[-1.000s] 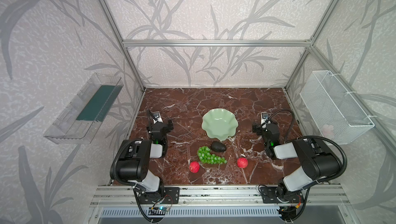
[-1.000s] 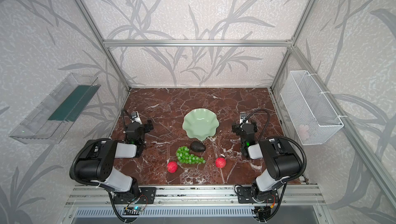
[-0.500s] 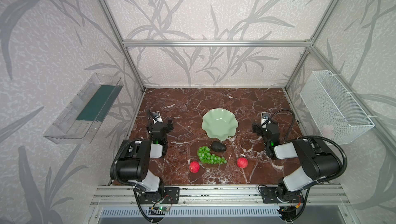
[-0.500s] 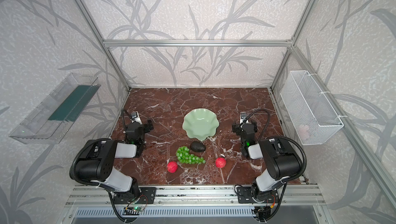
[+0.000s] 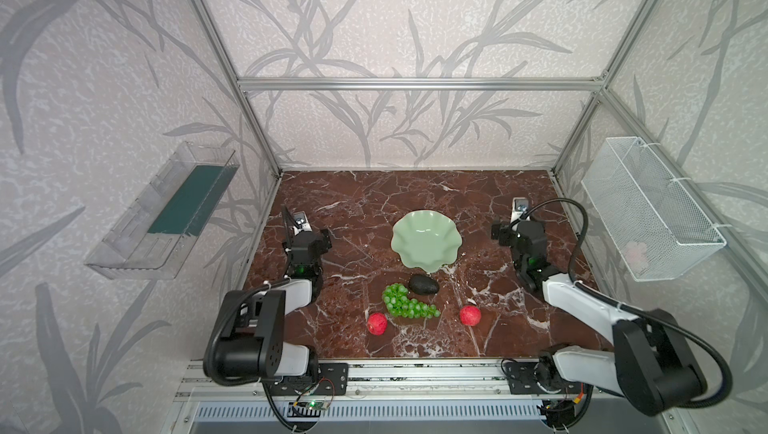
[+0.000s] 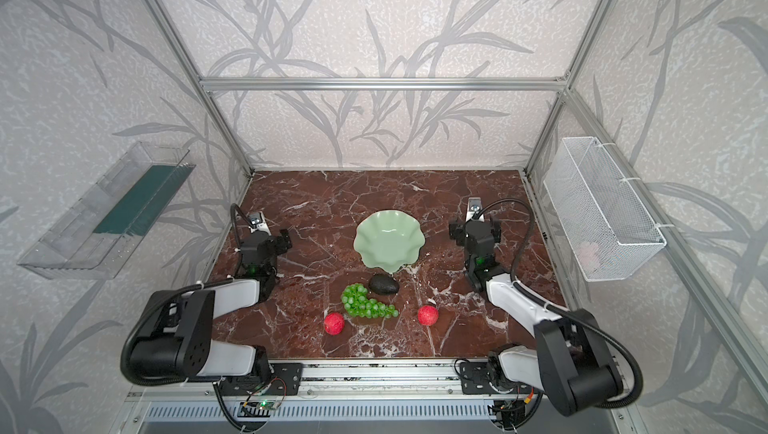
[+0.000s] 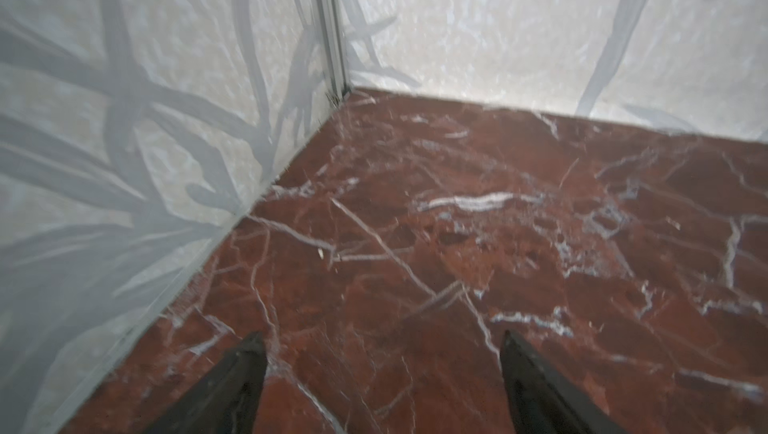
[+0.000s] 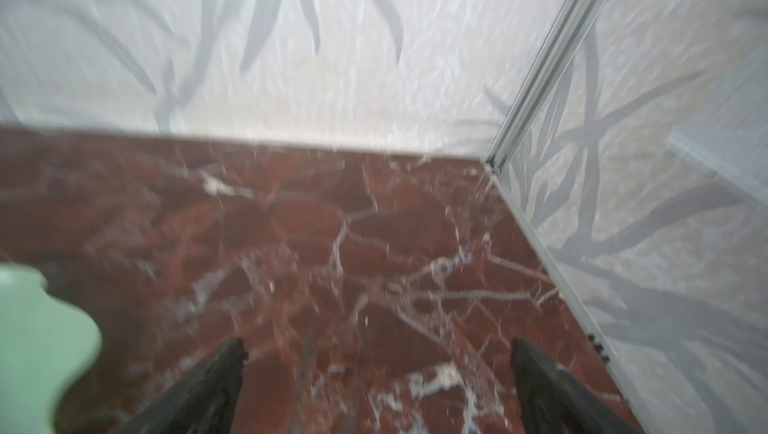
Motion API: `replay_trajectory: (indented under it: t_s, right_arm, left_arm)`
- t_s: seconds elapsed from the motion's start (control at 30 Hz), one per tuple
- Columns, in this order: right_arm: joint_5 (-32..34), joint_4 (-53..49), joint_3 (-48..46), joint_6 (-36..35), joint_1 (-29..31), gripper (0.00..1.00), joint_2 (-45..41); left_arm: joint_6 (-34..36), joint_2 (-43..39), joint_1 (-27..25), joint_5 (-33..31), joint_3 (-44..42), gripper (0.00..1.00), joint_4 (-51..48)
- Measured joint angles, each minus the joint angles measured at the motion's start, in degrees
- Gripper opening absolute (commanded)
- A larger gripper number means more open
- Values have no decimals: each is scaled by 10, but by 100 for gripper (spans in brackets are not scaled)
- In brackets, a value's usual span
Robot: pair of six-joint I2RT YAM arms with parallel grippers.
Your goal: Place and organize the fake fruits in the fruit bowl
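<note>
The bowl (image 5: 426, 241) is set at the middle of the table (image 5: 353, 203), and nothing is seen in it. All four fruits are laid on the marble on its near side. The avocado (image 5: 424, 285) is just beside the bowl's near rim. The grapes (image 5: 405, 307) are just beside the avocado; whether they touch cannot be told. The left apple (image 5: 377, 323) is just beside the bunch, and the right apple (image 5: 470, 315) is a little apart from it.

The left gripper (image 7: 382, 340) is seen with jaws wide apart over bare marble, aimed at the far left corner, with nothing between them. The right gripper (image 8: 377, 344) is likewise parted and empty, aimed at the far right corner, with an edge of the bowl caught in its wrist view. Each is parked on its own side of the bowl, well apart from the fruits, so the middle is left free, it is judged, for either reach.

The task is judged not begun. Since an apple lies toward each arm, each can be taken from its own side. The apples may roll if nudged. As the bowl is shallow, the fruits are best lowered well inside the wavy rim.
</note>
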Motion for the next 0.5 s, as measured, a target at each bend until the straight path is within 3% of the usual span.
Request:
replay_trajectory:
  t_s: [0.1, 0.2, 0.5]
  right_arm:
    - [-42, -44, 8, 82, -13, 99, -80]
    - [-90, -95, -13, 132, -30, 99, -126]
    - [-197, -286, -13, 148, -27, 99, -152]
  left_arm:
    - [-76, -83, 3, -2, 32, 99, -70]
    - [-140, -147, 5, 40, 42, 99, -123]
    - [-224, -222, 0, 214, 123, 92, -436]
